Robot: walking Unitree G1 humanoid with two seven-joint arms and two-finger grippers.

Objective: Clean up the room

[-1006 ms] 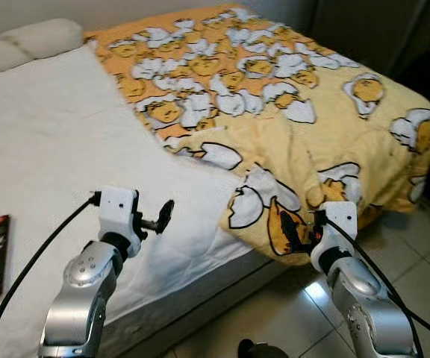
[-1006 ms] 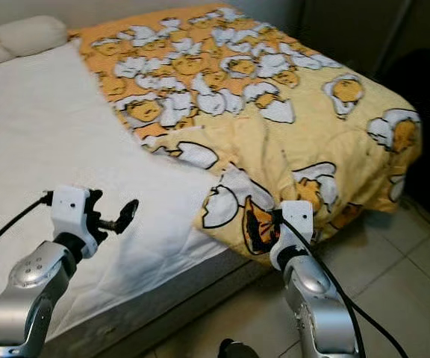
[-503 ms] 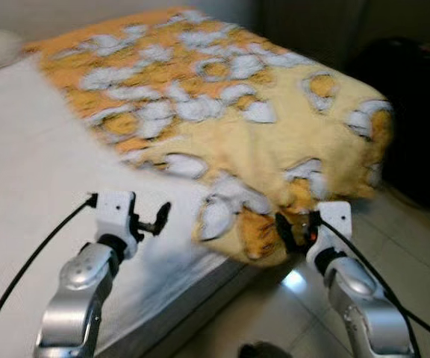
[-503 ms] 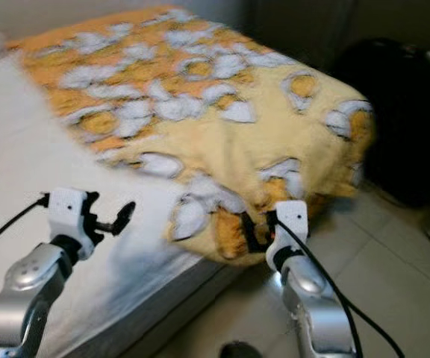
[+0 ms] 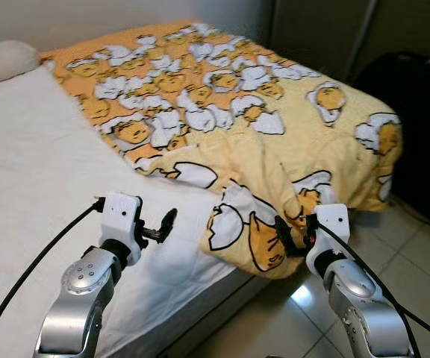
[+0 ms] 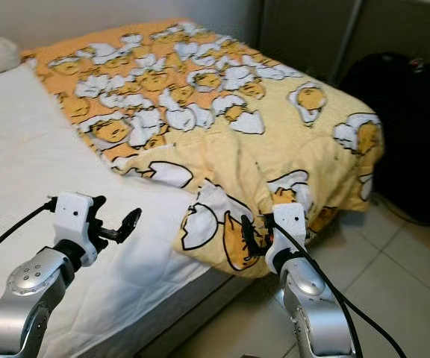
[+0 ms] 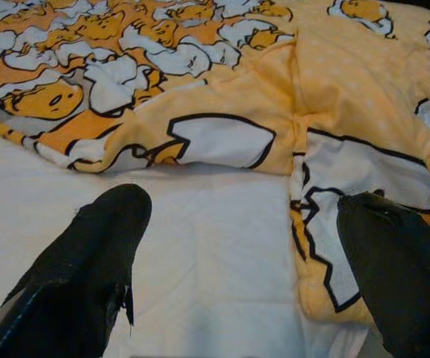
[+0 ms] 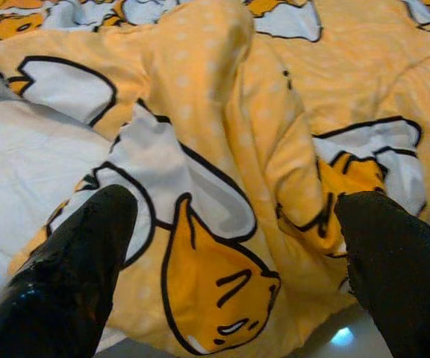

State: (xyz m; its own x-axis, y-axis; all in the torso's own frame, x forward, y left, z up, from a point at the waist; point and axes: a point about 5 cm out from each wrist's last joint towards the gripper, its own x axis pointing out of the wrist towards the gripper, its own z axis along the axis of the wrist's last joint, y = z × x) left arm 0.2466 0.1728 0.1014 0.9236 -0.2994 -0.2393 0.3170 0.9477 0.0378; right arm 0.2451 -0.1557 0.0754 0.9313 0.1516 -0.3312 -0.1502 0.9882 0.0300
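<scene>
The yellow blanket [image 5: 275, 127] lies bunched over the far half of the bed [image 5: 36, 171], its folded corner hanging off the near edge. The right gripper [image 5: 293, 237], fingers spread wide, sits just before that corner and is nearer; the left gripper [image 5: 164, 222], also wide, hovers over bare white sheet. The right wrist view shows the corner's folds between its fingers [image 8: 73, 261].

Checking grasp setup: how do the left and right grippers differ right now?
The left gripper hovers over the bare white sheet; the right gripper sits at the hanging corner of the yellow quilt. The left points toward the quilt's edge from the side; the right faces its folds head-on. Both are open and hold nothing.
</scene>
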